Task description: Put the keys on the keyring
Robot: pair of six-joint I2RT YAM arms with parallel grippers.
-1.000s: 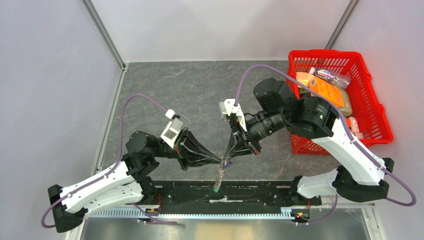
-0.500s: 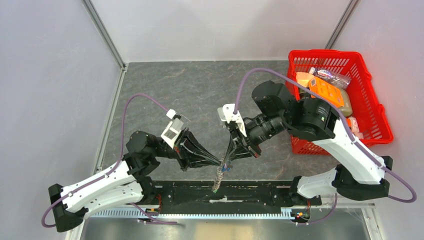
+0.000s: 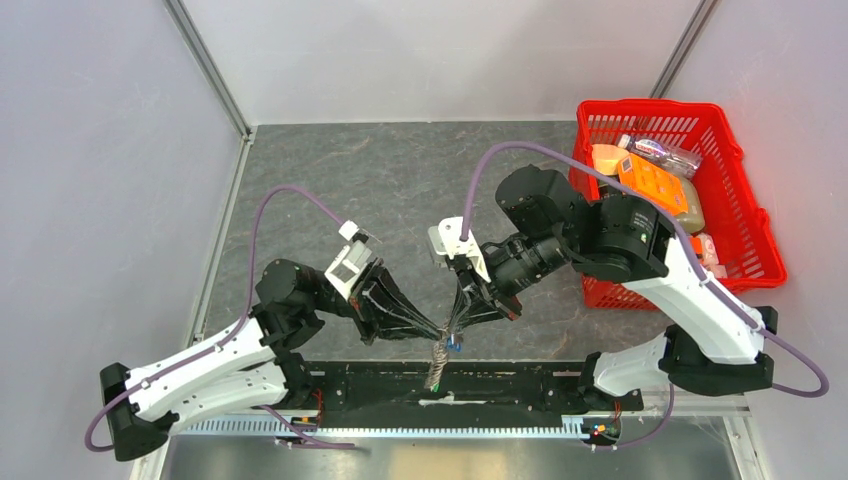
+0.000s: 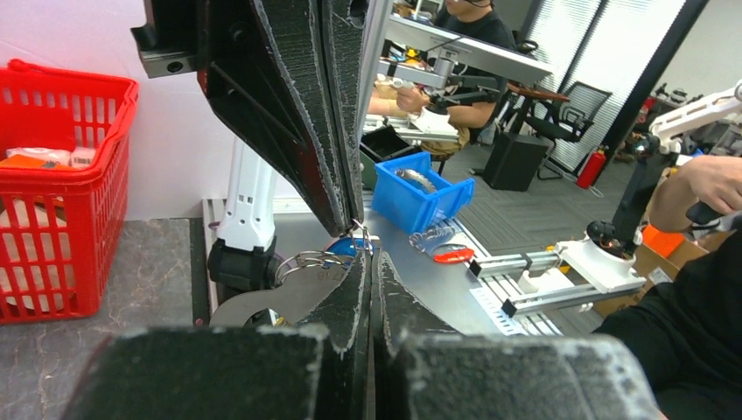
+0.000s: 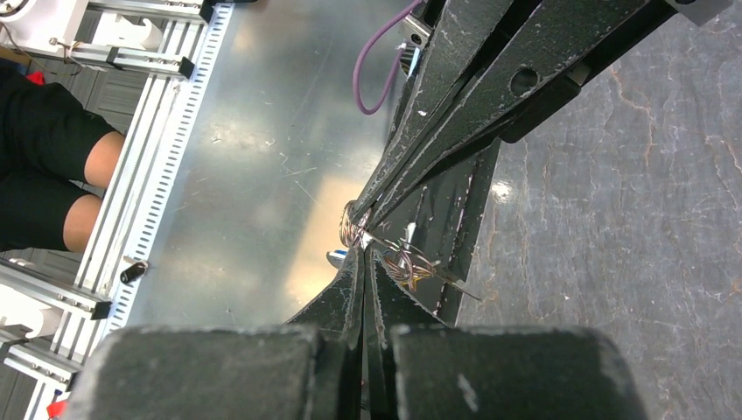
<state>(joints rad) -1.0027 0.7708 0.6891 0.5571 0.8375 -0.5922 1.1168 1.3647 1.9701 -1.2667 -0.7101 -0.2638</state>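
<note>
Twist from the right gripper, wrist swung toward nine o'clock, pinched shut on the blue-capped key while the left gripper clamps the keyring, so threading looks underway.

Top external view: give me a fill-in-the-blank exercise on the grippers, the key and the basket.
The red basket stands beside the ____ arm.
The left gripper and the right gripper both have their jaws ____.
The key cap beside their tips is ____.
Missing words: right, shut, blue.
</note>
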